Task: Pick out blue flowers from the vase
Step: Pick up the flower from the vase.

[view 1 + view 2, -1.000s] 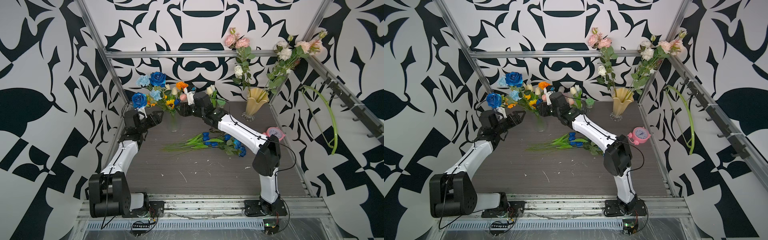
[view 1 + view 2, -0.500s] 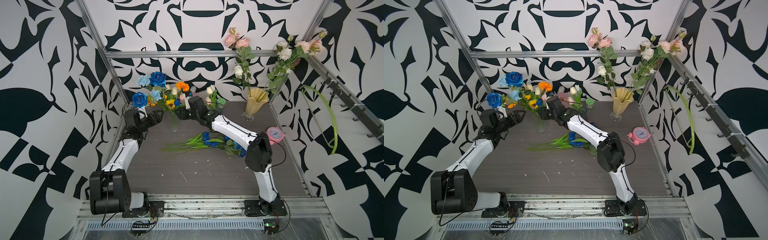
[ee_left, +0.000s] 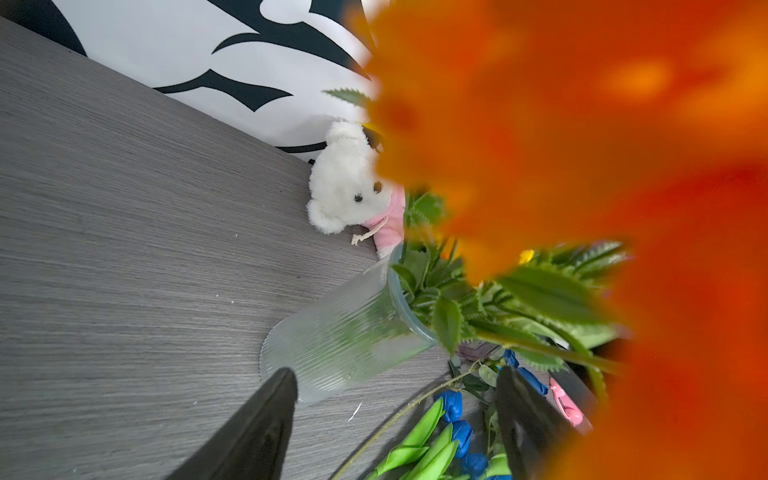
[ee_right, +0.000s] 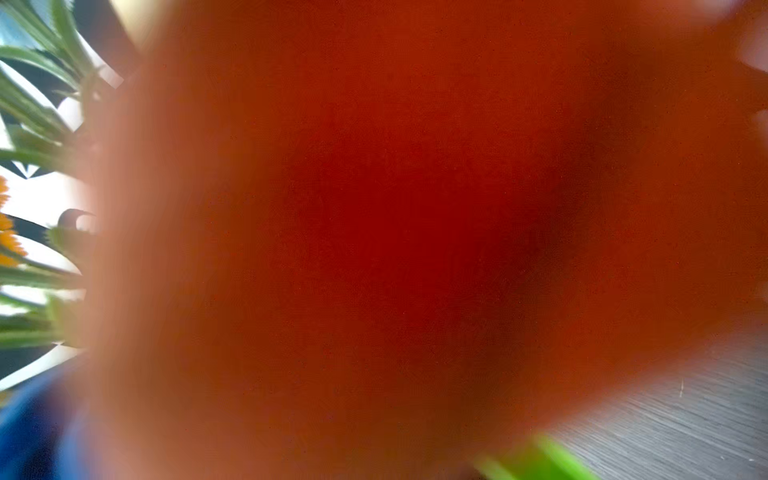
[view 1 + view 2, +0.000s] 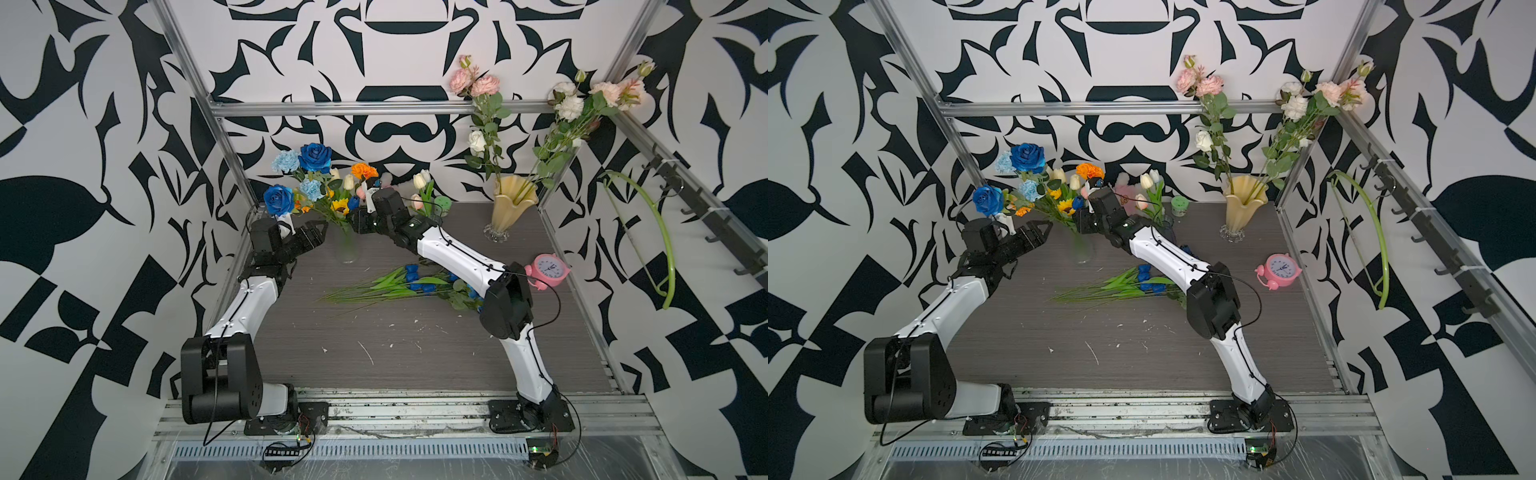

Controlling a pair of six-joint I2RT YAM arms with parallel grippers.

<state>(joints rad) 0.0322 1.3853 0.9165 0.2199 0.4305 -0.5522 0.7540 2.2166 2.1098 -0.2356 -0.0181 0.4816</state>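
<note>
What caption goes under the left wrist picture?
Open left tool near the glass vase, a white teddy bear beyond, an orange flower blurry up close.

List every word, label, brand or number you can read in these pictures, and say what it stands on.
No text can be read anywhere.
Pink alarm clock: dial numerals, too small to read in both top views.
Walls: black-and-white pattern only, no lettering.
Wrist views: no lettering; blurred orange blooms cover much of each.

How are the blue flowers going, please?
Left claw open by vase. Right claw in bouquet, grip unclear. Blue roses in vase, blue tulips on table. Orange bloom blocks right wrist view.
</note>
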